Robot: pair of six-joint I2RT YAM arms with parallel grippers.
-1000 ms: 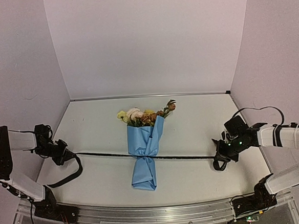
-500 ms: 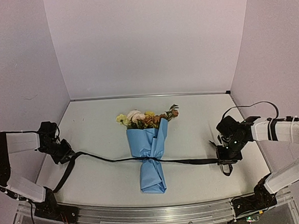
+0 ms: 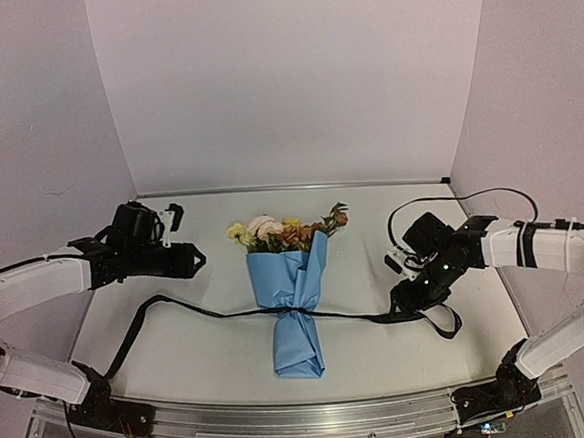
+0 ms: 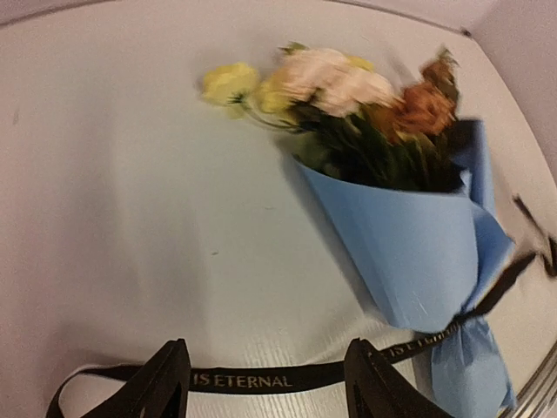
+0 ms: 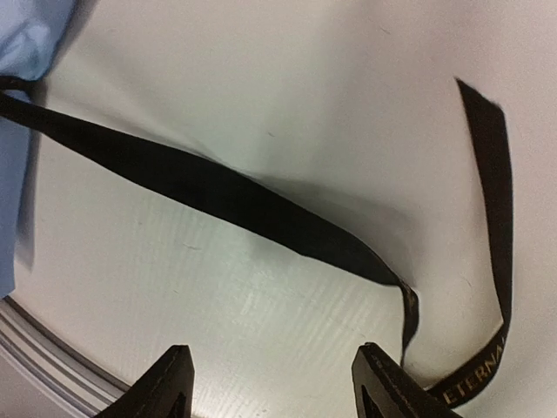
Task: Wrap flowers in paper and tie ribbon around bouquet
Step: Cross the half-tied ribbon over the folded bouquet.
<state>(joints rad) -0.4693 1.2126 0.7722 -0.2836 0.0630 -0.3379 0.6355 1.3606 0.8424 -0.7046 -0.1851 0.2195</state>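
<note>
The bouquet lies mid-table, its flowers (image 3: 283, 230) pointing away and the light blue paper (image 3: 288, 279) wrapped into a cone. The black ribbon (image 3: 208, 307) is cinched round the cone's narrow waist and trails slack to both sides. My left gripper (image 3: 197, 258) hovers open to the left of the blooms. In the left wrist view the flowers (image 4: 348, 87), paper (image 4: 409, 252) and lettered ribbon (image 4: 261, 380) show beyond the gripper (image 4: 270, 392). My right gripper (image 3: 403, 296) is open above the ribbon's right tail (image 5: 218, 192). In the right wrist view the gripper (image 5: 274, 387) holds nothing.
The ribbon's right end curls in a loop (image 3: 444, 321) near the right arm. A black cable (image 3: 451, 201) arches over the right forearm. A metal rail (image 3: 306, 418) borders the table's near edge; pale walls enclose the other three sides.
Both grippers have opened and let go of the ribbon, which went from taut to slack. The left arm swung up toward the flowers; the right arm moved left toward the bouquet.
</note>
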